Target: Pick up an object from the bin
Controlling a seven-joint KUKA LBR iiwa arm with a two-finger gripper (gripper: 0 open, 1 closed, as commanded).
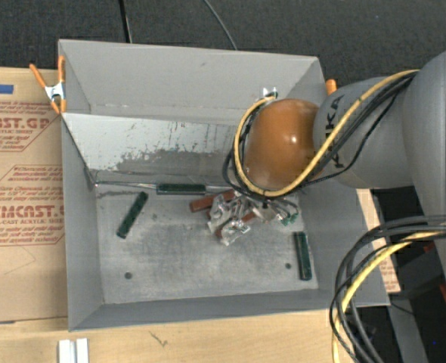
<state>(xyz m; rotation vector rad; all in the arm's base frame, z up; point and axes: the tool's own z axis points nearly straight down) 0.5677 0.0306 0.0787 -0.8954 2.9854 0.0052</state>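
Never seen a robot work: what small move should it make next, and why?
Probably lift a little, to show whether it caught anything: the gripper sits low in the middle of the bin, beside a reddish-brown piece, and its grasp cannot be seen from here.

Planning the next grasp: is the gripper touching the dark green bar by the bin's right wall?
Apart. The camera view shows bare bin floor between the gripper and the dark green bar.

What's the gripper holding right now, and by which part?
Cannot tell. The gripper is down in the bin, beside a small reddish-brown piece, and the arm's orange cover hides part of it.
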